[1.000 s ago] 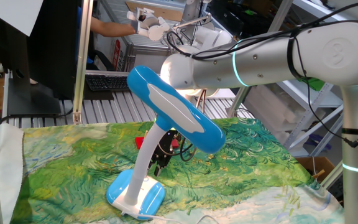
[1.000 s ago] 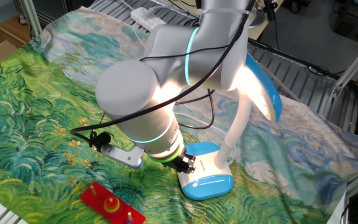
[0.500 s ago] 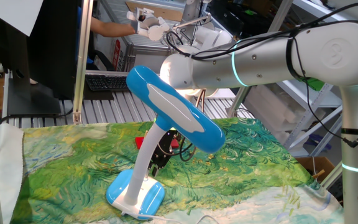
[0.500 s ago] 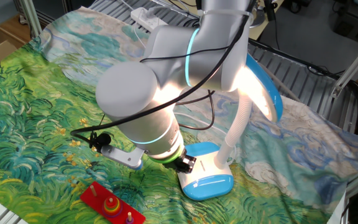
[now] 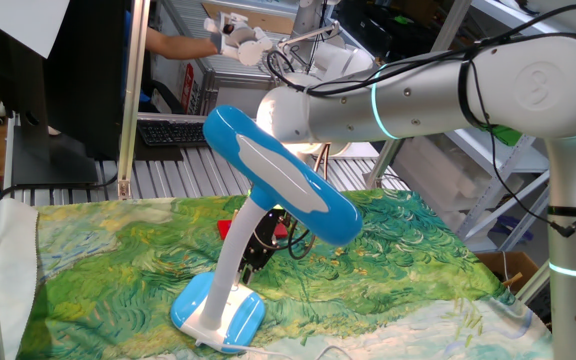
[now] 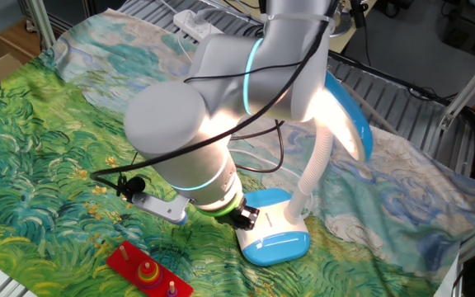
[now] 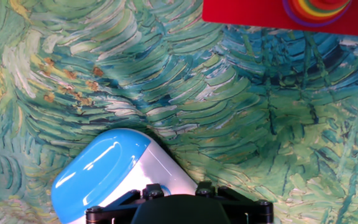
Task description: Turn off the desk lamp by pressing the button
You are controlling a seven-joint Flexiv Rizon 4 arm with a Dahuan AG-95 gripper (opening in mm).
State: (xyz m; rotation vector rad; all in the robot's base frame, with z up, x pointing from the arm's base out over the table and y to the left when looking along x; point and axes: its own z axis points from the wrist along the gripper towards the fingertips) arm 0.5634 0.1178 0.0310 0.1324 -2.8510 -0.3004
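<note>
Two risks stand out to us. The larger is that a push landing off the button shoves the desk lamp (image 5: pixel 268 215) across the painted cloth (image 6: pixel 39 157) or tips it, since its long blue head (image 5: pixel 283 190) hangs far out from a small base (image 6: pixel 275 235). The lesser is that the fingers slide off the glossy base and the lamp, lit in the other fixed view, stays on. We see the grey arm (image 6: pixel 221 107) bent low over the table, its wrist steeply downward, the gripper (image 6: pixel 246 217) right at the base's edge beside the red ring toy (image 6: pixel 147 271). No view shows the fingertips clearly, so we cannot tell whether they are spread or pressed together.
</note>
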